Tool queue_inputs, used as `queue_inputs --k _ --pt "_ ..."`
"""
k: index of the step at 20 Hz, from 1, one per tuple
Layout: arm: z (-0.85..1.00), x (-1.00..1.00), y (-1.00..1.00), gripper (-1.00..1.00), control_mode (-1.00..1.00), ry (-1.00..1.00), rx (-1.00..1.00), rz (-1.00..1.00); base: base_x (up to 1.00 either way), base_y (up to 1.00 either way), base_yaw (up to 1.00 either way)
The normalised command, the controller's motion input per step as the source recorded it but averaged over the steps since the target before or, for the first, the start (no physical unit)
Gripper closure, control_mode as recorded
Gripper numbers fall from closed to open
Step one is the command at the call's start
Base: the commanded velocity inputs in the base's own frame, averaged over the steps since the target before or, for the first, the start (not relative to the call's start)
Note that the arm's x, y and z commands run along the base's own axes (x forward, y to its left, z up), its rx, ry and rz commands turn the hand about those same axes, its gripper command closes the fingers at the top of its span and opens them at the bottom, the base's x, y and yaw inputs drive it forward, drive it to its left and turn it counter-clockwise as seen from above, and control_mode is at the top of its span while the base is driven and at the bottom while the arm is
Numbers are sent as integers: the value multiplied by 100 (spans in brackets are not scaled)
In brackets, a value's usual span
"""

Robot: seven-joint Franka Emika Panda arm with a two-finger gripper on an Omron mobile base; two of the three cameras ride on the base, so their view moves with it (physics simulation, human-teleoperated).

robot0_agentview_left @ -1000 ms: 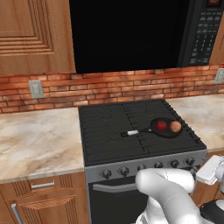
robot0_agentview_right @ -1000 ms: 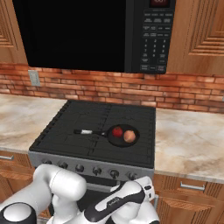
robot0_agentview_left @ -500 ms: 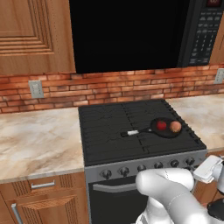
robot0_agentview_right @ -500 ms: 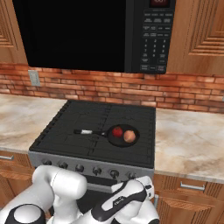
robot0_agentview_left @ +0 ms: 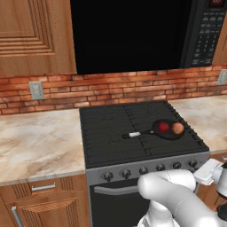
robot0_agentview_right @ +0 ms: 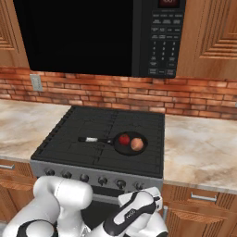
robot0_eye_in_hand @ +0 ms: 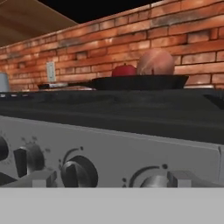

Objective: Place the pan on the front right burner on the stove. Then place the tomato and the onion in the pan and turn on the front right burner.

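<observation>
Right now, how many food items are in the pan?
2. The tomato sits in the pan on the handle side; the onion lies beside it on the far side from the handle. Nothing else shows inside the pan.

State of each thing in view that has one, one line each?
pan: on the front right burner, handle pointing left
tomato: in the pan, left of the onion
onion: in the pan
gripper: open, low in front of the stove knobs, holding nothing
</observation>
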Motion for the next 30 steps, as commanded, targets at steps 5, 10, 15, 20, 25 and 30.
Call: queue_inputs --k 5,10,15,20,25,30 --pt "-15 13 0 -100 -100 0 5 0 0 0 0" --pt "-16 8 0 -100 -100 0 4 0 0 0 0" --pt "-17 5 -2 -100 -100 0 4 -1 0 0 0" --pt "-16 1 -1 -100 -100 0 3 -2 0 0 0" --pt "-17 -3 0 -100 -100 0 2 -3 0 0 0" --pt "-12 -8 0 -100 -100 0 2 -4 0 0 0"
